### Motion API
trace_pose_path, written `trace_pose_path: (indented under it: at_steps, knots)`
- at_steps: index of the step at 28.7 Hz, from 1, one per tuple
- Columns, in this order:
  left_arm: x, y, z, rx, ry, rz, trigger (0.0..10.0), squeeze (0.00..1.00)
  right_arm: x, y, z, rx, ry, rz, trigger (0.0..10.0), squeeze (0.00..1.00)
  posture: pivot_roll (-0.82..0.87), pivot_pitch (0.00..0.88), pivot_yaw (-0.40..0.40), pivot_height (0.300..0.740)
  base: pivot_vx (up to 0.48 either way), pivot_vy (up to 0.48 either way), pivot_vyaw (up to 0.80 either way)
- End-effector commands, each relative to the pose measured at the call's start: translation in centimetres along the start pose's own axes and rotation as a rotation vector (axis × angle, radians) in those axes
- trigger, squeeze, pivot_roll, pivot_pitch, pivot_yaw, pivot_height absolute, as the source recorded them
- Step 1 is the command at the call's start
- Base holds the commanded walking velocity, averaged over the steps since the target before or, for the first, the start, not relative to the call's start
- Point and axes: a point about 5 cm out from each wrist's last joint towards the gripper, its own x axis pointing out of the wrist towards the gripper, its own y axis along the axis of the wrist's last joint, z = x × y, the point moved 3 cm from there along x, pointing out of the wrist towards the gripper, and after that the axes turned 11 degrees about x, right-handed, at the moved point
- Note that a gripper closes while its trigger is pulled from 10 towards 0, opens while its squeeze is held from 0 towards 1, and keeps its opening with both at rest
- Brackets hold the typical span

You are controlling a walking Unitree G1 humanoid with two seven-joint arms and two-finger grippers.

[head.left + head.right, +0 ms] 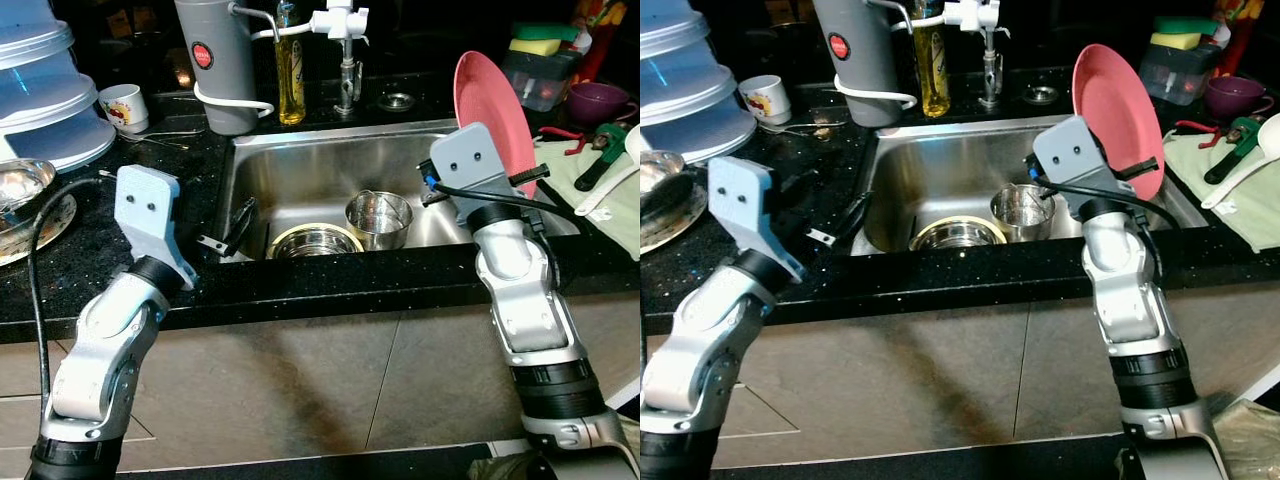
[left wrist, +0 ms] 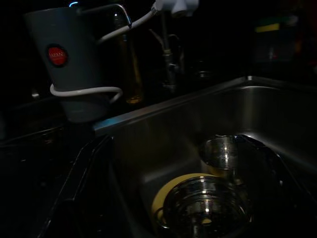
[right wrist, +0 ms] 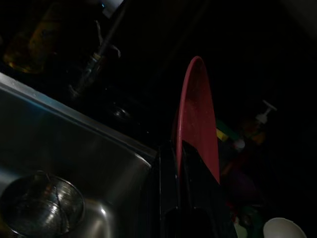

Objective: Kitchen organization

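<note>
Jaws of right gripper clamp pink plate upright.

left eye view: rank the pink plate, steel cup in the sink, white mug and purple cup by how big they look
1. pink plate, clearly largest
2. steel cup
3. purple cup and white mug look about alike; both sit farther back, so unranked.
</note>
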Motion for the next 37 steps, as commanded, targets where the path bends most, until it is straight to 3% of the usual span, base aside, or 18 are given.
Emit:
trace_pose_path:
  at_steps: [1,21,30,37]
  knots:
    - [-0.3,-0.9,-0.5,0.000,0.026,-0.032,10.0,0.00,0.1,-0.3,0.2,-0.024,0.000,-0.010,10.0,0.00,-0.02,0.000,0.022,0.740,0.292,0.000,0.00]
    - [-0.1,-1.1,-0.1,-0.008,0.033,-0.034,10.0,0.00,0.0,-0.7,-0.9,-0.037,0.083,-0.028,10.0,0.00,-0.02,0.000,0.019,0.740,0.222,0.000,0.00]
    - [-0.2,-1.3,1.4,-0.046,-0.038,-0.038,10.0,0.00,-0.4,-2.5,-3.4,-0.103,0.289,-0.159,10.0,0.00,-0.01,0.000,0.013,0.740,0.000,0.000,0.00]
    - [-0.3,-1.1,1.4,-0.058,-0.032,-0.027,10.0,0.00,-0.5,-2.8,-3.8,-0.123,0.315,-0.172,10.0,0.00,-0.01,0.000,0.008,0.740,0.000,0.000,0.00]
